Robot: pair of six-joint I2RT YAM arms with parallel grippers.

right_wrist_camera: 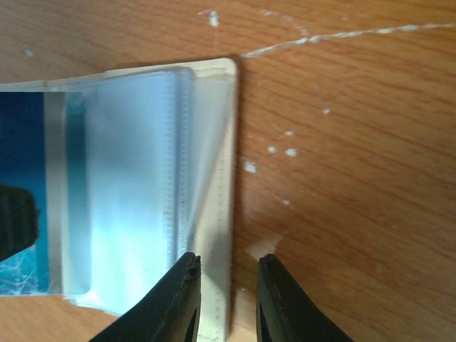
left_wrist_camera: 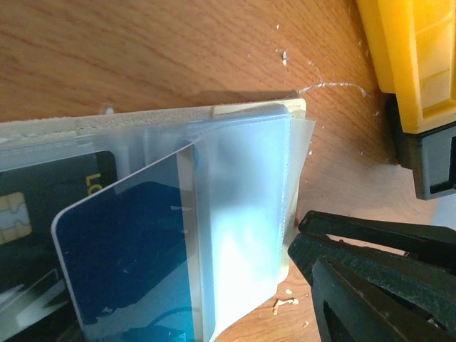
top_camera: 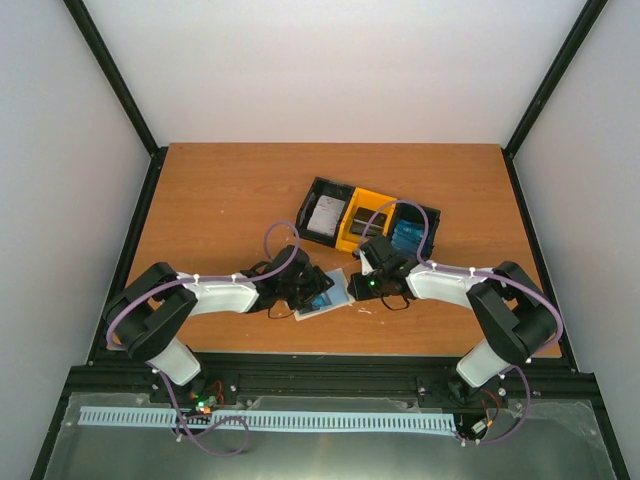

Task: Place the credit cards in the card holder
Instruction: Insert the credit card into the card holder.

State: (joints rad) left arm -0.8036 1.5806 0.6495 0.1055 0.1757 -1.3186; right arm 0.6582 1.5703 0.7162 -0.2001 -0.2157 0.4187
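My left gripper (top_camera: 303, 287) may hold something, but I cannot tell. Just ahead of it, the blue credit card (left_wrist_camera: 121, 263) sits partly inside the card holder (left_wrist_camera: 178, 118). My right gripper (right_wrist_camera: 228, 265) stands narrow, astride the holder's edge without clamping it. If that edge slips free, the card could push the holder away.

black-and-yellow tray (top_camera: 360, 195), wooden table (top_camera: 220, 200)

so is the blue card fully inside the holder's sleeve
No, in the left wrist view most of the blue card lies bare outside the clear sleeve of the card holder.
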